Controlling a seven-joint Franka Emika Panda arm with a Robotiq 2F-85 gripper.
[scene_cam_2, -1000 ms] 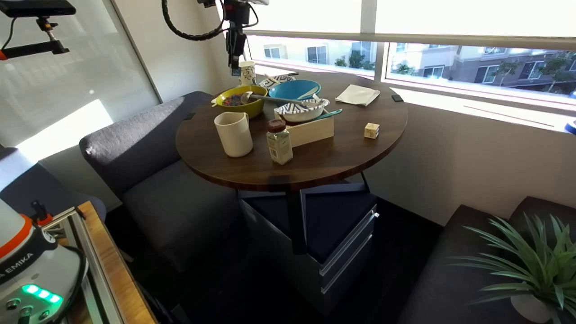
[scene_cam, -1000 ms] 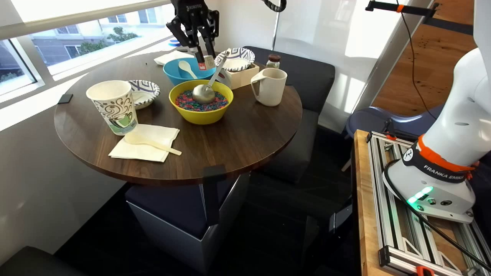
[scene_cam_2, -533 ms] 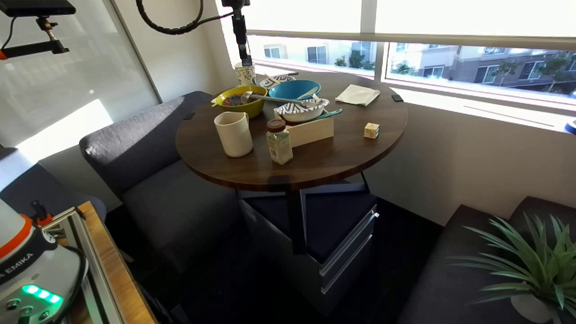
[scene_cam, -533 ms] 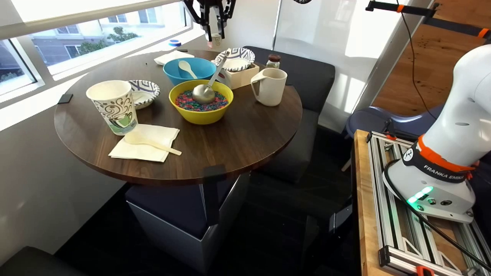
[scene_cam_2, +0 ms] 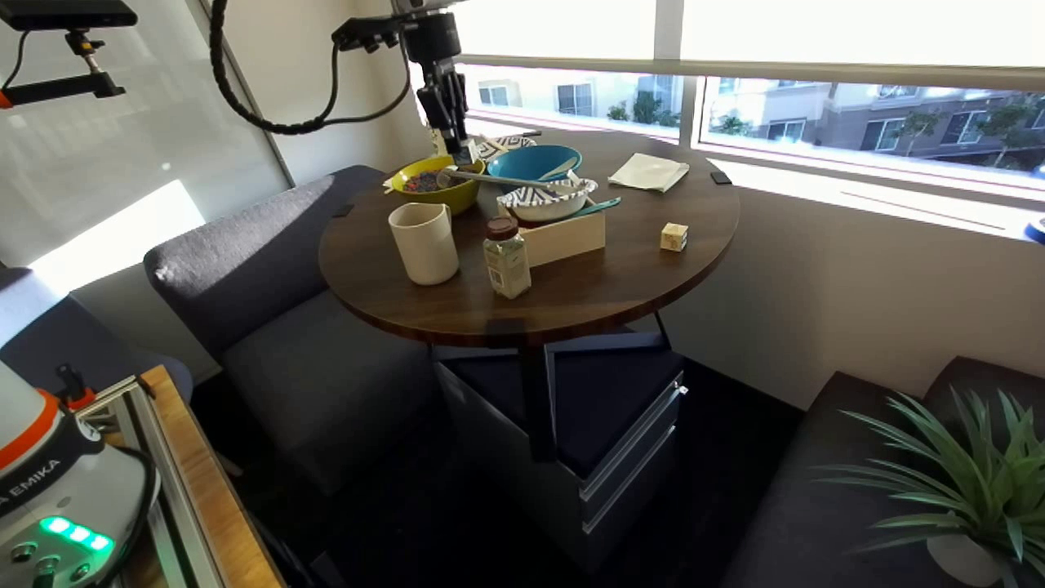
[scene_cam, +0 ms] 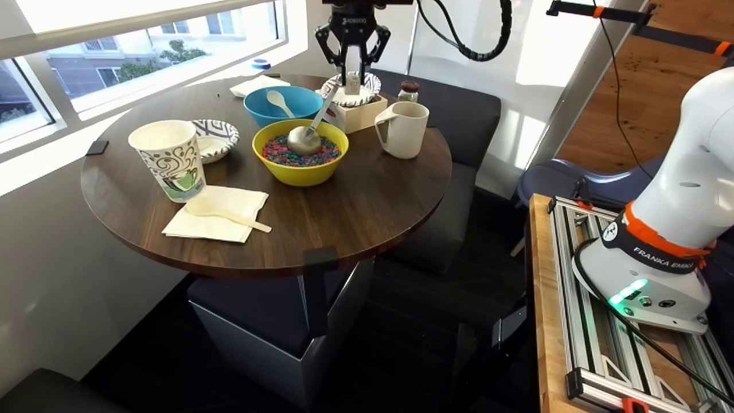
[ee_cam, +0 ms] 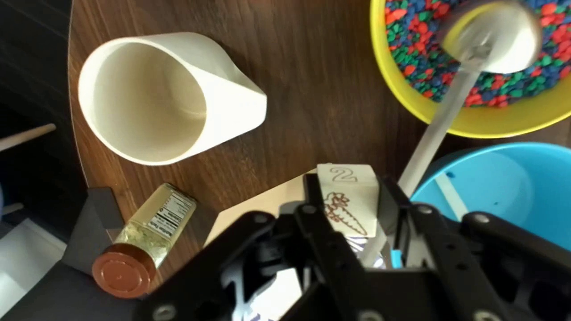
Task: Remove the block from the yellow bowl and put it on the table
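A pale wooden block (ee_cam: 350, 198) with a 2 and a carrot drawing is pinched between the fingers of my gripper (ee_cam: 352, 194). In an exterior view the gripper (scene_cam: 351, 80) holds the block (scene_cam: 352, 86) in the air, in front of the patterned bowl at the table's back. The yellow bowl (scene_cam: 301, 175) holds coloured pebbles and a metal ladle (scene_cam: 304, 140); in the wrist view the yellow bowl (ee_cam: 486, 127) is at upper right, apart from the block. The round dark brown table (scene_cam: 367, 212) also shows in an exterior view (scene_cam_2: 620, 282).
A light-blue bowl (ee_cam: 531, 187) stands beside the yellow bowl. A white pitcher (scene_cam: 404, 132), a spice jar (scene_cam_2: 508, 261) and a wooden box (scene_cam_2: 571, 239) bearing a patterned bowl (scene_cam_2: 543, 202) are close by. Another block (scene_cam_2: 674, 237) sits near the table edge. A paper cup (scene_cam: 172, 160) stands farther off.
The gripper, holding the block, first rose, then came lower again. It has moved from above the blue bowl towards the patterned bowl and has turned. The dishes have not moved.
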